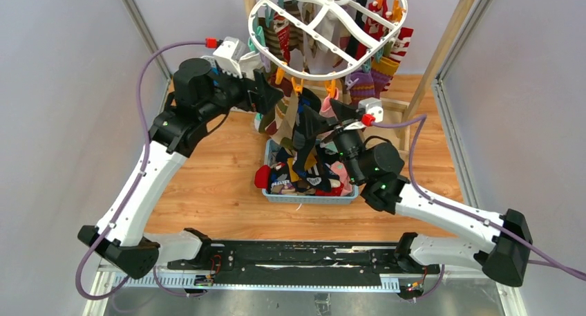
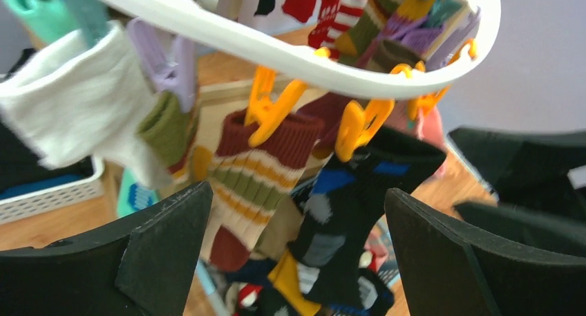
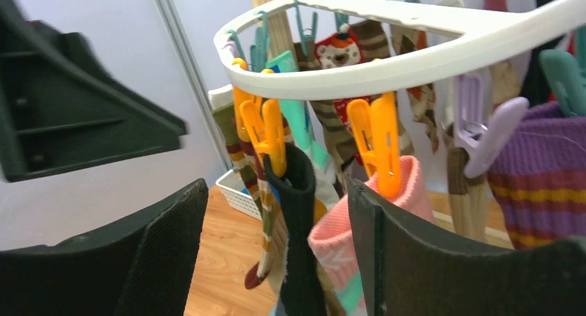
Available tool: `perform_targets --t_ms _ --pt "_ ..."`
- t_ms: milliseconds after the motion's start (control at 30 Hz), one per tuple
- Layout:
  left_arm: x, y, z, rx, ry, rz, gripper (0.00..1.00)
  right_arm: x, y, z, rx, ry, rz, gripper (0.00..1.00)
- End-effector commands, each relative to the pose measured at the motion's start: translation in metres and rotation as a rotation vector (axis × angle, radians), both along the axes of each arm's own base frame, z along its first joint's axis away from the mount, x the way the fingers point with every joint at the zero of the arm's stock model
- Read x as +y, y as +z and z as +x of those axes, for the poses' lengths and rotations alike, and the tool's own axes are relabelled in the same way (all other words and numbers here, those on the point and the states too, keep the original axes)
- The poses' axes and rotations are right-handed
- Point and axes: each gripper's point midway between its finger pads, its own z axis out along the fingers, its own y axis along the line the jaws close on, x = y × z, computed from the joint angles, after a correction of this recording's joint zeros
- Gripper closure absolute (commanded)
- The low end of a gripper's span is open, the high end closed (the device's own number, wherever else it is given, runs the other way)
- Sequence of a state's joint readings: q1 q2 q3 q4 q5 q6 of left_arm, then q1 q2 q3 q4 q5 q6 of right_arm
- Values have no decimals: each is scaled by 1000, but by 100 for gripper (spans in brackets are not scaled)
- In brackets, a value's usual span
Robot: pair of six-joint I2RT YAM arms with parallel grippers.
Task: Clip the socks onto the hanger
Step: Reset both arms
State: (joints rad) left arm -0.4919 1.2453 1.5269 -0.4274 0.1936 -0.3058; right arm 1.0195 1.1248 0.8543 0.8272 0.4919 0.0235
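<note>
Left gripper: fingers wide apart, holding nothing. Black sock hangs free in the gap between them, pinned by an orange clothespin to the hanger rim. Right gripper: fingers spread, black sock between them. Pink sock hangs just behind its right finger.
</note>
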Motion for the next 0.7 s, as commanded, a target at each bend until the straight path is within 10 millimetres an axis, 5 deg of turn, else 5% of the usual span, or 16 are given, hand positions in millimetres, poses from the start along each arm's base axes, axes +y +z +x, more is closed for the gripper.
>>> perform_targets --t_ms 0,233,333,667 --pt "37 -24 -16 60 -33 132 0 -24 -38 6 134 -20 -56 25" --pt "126 -93 18 123 121 195 0 -118 -131 19 373 -360 -157 22" --pt "163 -128 32 145 214 204 0 -160 -155 13 426 -511 -182 21" --pt "213 -246 47 261 303 328 0 -263 -206 -17 486 -943 -113 19"
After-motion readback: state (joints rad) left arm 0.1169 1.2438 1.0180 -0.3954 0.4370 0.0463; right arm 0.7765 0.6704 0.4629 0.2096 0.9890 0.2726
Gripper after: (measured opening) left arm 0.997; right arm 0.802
